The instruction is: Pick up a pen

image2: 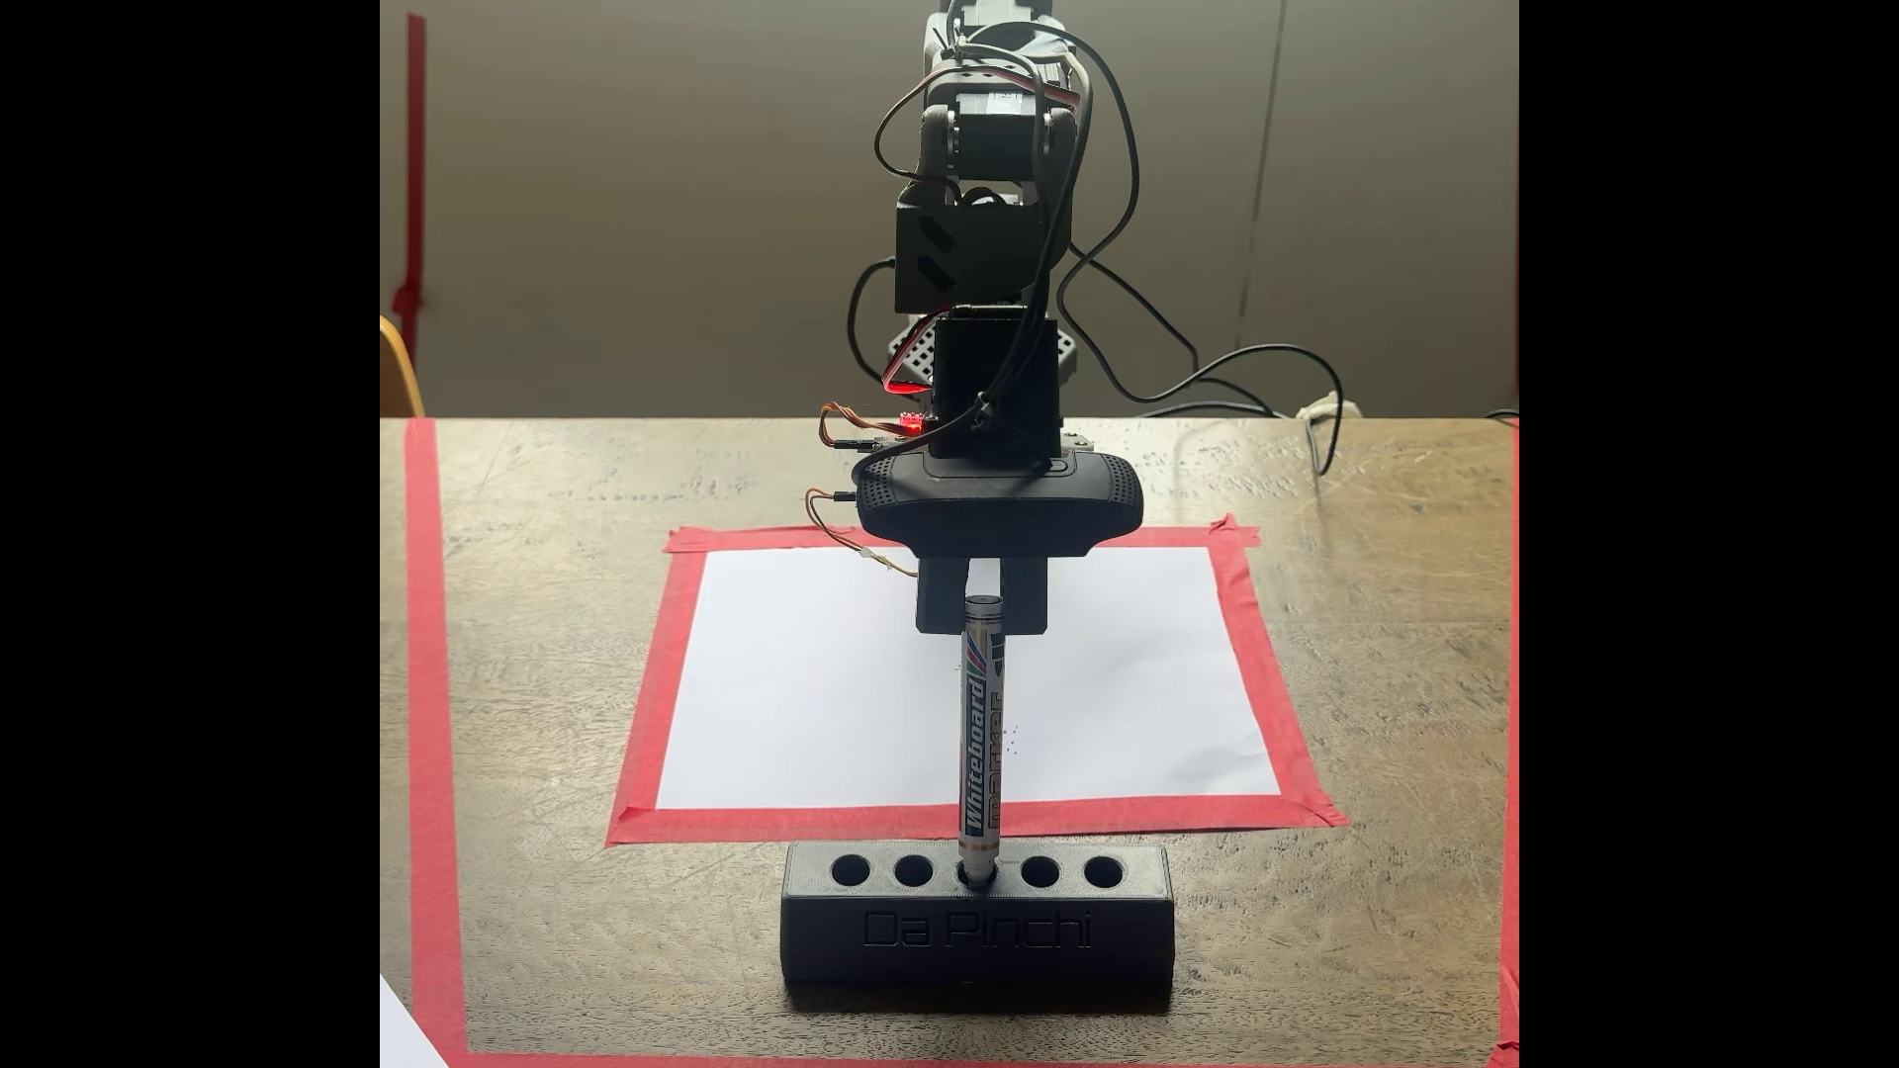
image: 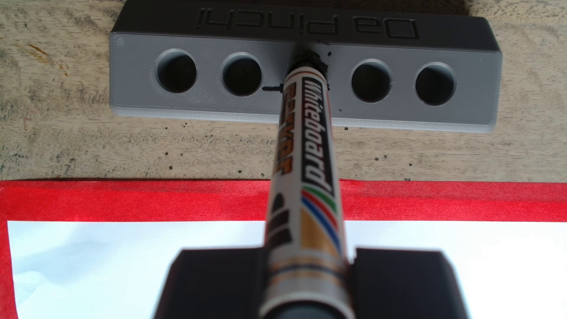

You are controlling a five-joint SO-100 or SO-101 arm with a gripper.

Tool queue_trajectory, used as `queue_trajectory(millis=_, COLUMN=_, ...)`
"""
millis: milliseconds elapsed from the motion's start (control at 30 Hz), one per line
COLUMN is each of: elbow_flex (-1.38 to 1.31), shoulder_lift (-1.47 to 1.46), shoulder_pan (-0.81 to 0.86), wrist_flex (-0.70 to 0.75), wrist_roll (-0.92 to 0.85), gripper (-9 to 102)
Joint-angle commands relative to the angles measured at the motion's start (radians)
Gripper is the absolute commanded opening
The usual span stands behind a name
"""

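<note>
While the pen (image2: 979,734) stands with its tip in the middle hole of the holder (image2: 976,924), the gripper (image2: 982,601) brackets its upper end, a finger on each side; whether the fingers (image: 214,285) actually press it I cannot tell. A loose hold could let it slip on lifting. A tilted pull could jam the tip and drag the holder.

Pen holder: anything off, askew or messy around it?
Yes. Dark ink smears ring the middle hole of the grey holder where the pen sits, plus a dark streak left of it in the wrist view and specks on the wood. Pen stands roughly upright; the gripper flanks its upper end.
</note>
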Motion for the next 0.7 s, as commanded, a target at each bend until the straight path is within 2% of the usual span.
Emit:
queue_trajectory(millis=0, elbow_flex=-0.038, shoulder_lift=0.043, shoulder_pan=0.009, wrist_flex=-0.026, wrist_roll=-0.006, gripper=-1)
queue_trajectory(millis=667, elbow_flex=-0.075, shoulder_lift=0.192, shoulder_pan=0.015, wrist_flex=0.054, wrist_roll=-0.008, gripper=-1)
